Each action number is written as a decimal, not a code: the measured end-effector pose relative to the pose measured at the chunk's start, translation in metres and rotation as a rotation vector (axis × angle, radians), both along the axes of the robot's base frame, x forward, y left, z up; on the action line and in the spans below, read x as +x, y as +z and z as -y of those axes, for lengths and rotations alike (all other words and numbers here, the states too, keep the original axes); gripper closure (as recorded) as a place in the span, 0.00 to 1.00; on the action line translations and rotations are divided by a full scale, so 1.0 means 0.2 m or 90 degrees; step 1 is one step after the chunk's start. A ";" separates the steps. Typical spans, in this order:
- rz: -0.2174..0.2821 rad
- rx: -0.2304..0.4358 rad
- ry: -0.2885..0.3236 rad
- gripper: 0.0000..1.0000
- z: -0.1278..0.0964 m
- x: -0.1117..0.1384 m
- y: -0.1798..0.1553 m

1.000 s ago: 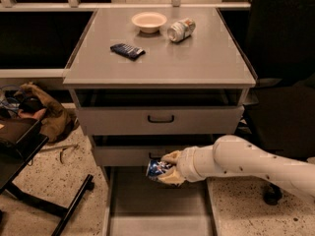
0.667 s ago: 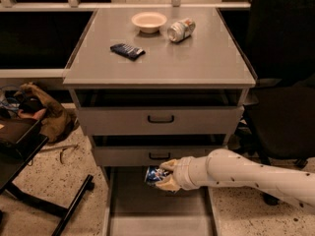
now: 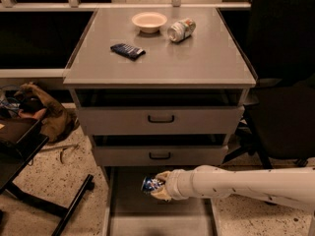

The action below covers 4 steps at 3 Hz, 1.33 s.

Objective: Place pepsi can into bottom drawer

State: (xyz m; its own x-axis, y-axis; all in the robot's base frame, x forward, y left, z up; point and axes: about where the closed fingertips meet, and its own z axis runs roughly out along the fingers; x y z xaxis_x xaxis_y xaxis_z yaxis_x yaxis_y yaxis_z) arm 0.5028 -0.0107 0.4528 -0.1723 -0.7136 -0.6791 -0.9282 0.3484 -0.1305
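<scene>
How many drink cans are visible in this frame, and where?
2. The silver-white can lies on its side on the cabinet top, right of the bowl. The pepsi can is held in the gripper above the open bottom drawer. Others may be hidden inside the upper drawers.

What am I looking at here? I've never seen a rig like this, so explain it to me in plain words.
The white tube coming in from the right is a robot arm. The robot has just this one arm, on a wheeled base that is out of view. At its tip is a two-finger hand, closed on a small blue pepsi can. The hand holds the can over the bottom drawer, which is pulled open. There is one view, looking down at the front of a grey cabinet. On its top lie a pale bowl, a silver can on its side and a dark blue packet. The two upper drawers are pushed in.
</scene>
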 end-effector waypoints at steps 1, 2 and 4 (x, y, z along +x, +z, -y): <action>-0.005 0.002 -0.001 1.00 -0.01 0.00 -0.05; -0.014 0.002 -0.017 1.00 0.00 0.00 -0.25; -0.045 0.012 -0.105 1.00 0.06 -0.02 -0.83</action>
